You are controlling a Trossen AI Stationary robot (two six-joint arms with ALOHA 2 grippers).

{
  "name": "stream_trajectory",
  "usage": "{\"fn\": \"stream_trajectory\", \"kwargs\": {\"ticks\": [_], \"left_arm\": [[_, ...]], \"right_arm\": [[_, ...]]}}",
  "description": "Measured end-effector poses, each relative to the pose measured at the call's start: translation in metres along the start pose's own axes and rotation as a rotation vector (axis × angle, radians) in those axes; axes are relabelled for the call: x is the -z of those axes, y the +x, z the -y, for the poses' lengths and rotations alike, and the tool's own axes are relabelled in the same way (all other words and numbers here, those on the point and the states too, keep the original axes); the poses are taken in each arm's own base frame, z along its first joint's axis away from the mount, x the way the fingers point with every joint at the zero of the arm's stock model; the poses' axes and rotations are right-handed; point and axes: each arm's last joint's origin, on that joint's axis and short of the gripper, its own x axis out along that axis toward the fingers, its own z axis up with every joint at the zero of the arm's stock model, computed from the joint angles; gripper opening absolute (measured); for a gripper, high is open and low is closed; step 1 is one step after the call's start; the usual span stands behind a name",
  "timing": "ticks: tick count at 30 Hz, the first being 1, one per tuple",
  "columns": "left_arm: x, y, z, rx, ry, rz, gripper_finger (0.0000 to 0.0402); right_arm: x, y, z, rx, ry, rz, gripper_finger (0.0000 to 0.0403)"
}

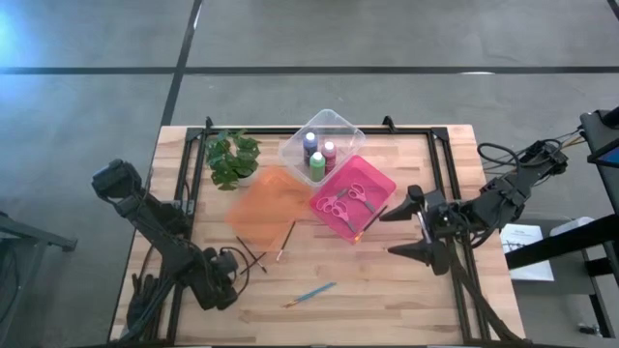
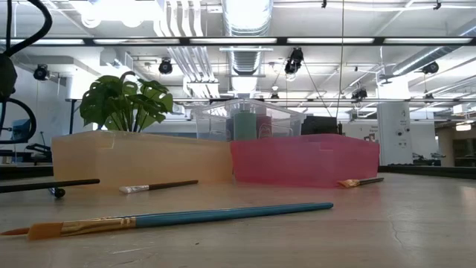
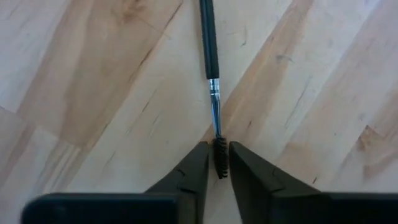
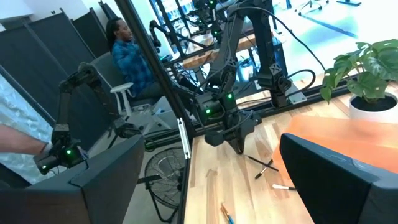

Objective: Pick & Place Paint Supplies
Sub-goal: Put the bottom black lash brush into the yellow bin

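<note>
Left wrist view shows the left hand (image 3: 218, 163) low over the wooden bench (image 3: 93, 81), its dark fingers (image 3: 194, 168) narrowed around the bristle end of a thin black-handled paintbrush (image 3: 210, 56) lying flat. The right hand (image 1: 411, 228) waits spread wide beside the pink plastic tray (image 1: 379, 180).

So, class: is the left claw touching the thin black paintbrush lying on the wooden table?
Cannot tell. The left wrist view shows the left claw straddling the thin black paintbrush's bristle end, but not contact.

Pale matt wooden table (image 1: 387, 290), translucent plastic pink tray (image 1: 379, 186), black brush (image 3: 209, 43) with shiny metal ferrule
</note>
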Motion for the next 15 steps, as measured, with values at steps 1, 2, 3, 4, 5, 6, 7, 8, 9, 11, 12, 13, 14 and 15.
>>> {"fn": "stream_trajectory", "kwargs": {"ticks": [1,2,3,4,5,6,7,8,9,11,12,13,14,15], "left_arm": [[0.000,0.000,0.000,-0.002,-0.005,-0.001,0.0060],[0.000,0.000,0.000,-0.003,-0.005,-0.001,0.0045],[0.000,0.000,0.000,-0.004,-0.005,-0.002,0.0028],[0.000,0.000,0.000,-0.001,-0.005,-0.002,0.0015],[0.000,0.000,0.001,0.008,-0.007,-0.002,0.0009],[0.000,0.000,0.002,0.017,-0.008,-0.002,0.0008],[0.000,0.000,0.003,0.026,-0.009,-0.005,0.0008],[0.000,0.001,0.003,0.035,-0.011,-0.009,0.0008],[0.000,0.000,0.005,0.049,-0.007,-0.014,0.0008],[0.000,0.000,0.009,0.094,0.020,-0.020,0.0006],[0.001,-0.001,0.012,0.120,0.038,-0.017,0.0005],[0.000,-0.002,0.016,0.153,0.059,-0.013,0.0004],[0.000,-0.003,0.019,0.189,0.080,-0.006,0.0004],[0.000,-0.004,0.023,0.227,0.098,0.003,0.0004]], "right_arm": [[0.000,0.000,0.000,0.000,0.000,0.000,0.0370],[0.000,0.000,0.000,0.000,0.000,0.000,0.0370],[0.000,0.000,0.000,0.000,0.000,0.000,0.0370],[0.000,0.000,0.000,0.000,0.000,0.000,0.0370],[0.000,0.000,0.000,0.000,0.000,0.000,0.0370],[0.000,0.000,0.000,0.000,0.000,0.001,0.0370],[0.000,0.000,0.000,0.000,0.000,0.000,0.0370],[0.000,0.000,0.000,0.000,0.000,0.000,0.0370],[0.000,0.000,0.000,0.000,0.000,0.001,0.0370],[0.000,0.000,0.000,0.000,0.000,0.001,0.0370],[0.000,0.000,0.000,-0.001,0.001,0.001,0.0370],[0.000,0.000,0.000,-0.001,0.001,0.002,0.0370],[0.000,0.000,0.000,-0.002,0.002,0.003,0.0370],[0.000,0.000,0.000,-0.002,0.002,0.003,0.0370]]}}
